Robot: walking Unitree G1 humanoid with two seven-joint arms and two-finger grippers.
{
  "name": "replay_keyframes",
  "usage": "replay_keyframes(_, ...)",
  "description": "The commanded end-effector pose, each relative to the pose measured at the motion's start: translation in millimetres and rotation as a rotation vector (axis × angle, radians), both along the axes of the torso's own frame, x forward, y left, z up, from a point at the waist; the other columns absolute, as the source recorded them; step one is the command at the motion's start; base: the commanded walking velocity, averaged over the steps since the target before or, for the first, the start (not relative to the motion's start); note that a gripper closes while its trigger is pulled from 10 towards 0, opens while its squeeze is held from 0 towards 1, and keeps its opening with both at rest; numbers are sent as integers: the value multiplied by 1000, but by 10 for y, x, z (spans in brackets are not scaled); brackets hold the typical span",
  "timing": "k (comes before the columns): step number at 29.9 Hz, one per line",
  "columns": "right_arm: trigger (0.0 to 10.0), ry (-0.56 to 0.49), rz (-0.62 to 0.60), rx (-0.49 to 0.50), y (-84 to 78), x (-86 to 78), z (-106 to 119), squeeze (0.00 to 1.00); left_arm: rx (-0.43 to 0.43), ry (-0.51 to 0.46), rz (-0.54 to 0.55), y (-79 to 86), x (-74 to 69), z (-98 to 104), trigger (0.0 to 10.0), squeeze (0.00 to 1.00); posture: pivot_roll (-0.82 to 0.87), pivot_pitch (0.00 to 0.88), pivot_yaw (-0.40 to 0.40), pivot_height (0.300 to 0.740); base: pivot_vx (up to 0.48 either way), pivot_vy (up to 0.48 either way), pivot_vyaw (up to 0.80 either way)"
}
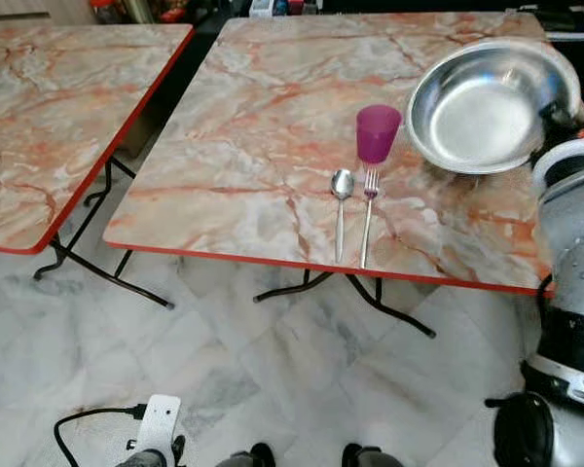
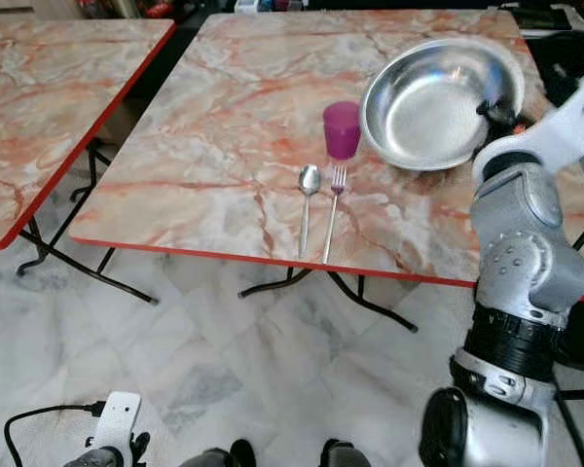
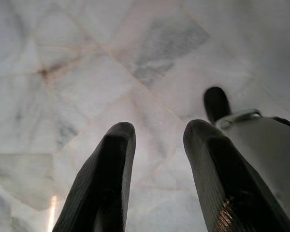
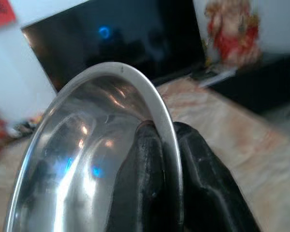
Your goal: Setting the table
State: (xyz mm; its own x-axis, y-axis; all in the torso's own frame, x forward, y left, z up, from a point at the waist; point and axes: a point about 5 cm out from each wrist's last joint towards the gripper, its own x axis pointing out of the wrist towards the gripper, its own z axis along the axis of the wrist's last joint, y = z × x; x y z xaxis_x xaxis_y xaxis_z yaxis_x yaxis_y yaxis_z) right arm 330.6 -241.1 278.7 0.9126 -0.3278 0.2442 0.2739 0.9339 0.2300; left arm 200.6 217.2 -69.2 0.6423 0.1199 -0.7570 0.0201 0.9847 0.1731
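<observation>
Right gripper (image 4: 166, 159) pinches the rim of a steel bowl (image 1: 487, 107), one black finger inside the rim and one outside, closed tight on the thin metal edge. From the head camera the grip sits on the bowl's right side, where the silver right arm reaches up from the lower right. The bowl is tilted, its left edge well clear of the surface (image 1: 273, 117) and its gripped side raised.

Just left of the bowl stands a purple cup (image 1: 378, 133), upright, close to the bowl's rim but apart from it. In front of the cup, toward the near red edge of the surface, lie a spoon (image 1: 342, 209) and a fork (image 1: 368, 214), side by side and nearly parallel, handles pointing toward the robot, the spoon to the left of the fork. The fork's tines lie just before the base of the cup.

Well left of the cup, across a dark gap, is a second marble-patterned table (image 1: 58, 117) with the same red edging.

Left gripper (image 3: 154, 159) hangs low over the pale marble floor (image 3: 87, 63), its two fingers a little apart and holding nothing.
</observation>
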Motion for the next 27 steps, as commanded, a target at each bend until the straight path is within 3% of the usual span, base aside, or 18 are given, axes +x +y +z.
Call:
replay_keyframes(1,10000,63,-8,-105,82,10,-216,0,21,23,24,81,-88,-31,10000,0,-141,184,95,740,0,0,0)
replay_keyframes(5,10000,66,-7,-136,94,-54,-384,0,-2,14,57,86,-83,-27,10000,0,-123,189,86,740,0,0,0)
replay_keyframes(8,10000,31,-11,-173,95,-74,-350,0,-7,8,62,87,-81,-24,10000,0,-128,189,88,740,0,0,0)
replay_keyframes(13,10000,-113,-12,-236,126,-66,-115,0,-14,-8,90,94,-72,-16,10000,0,-131,183,83,740,0,241,0)
replay_keyframes(20,10000,-116,30,-146,166,-7,-149,0,-14,-12,76,57,-53,-14,10000,0,-128,184,73,740,0,480,0)
replay_keyframes(27,10000,-128,33,-156,217,-17,-200,0,-18,-11,80,70,-76,-22,10000,0,-127,183,79,740,0,480,0)
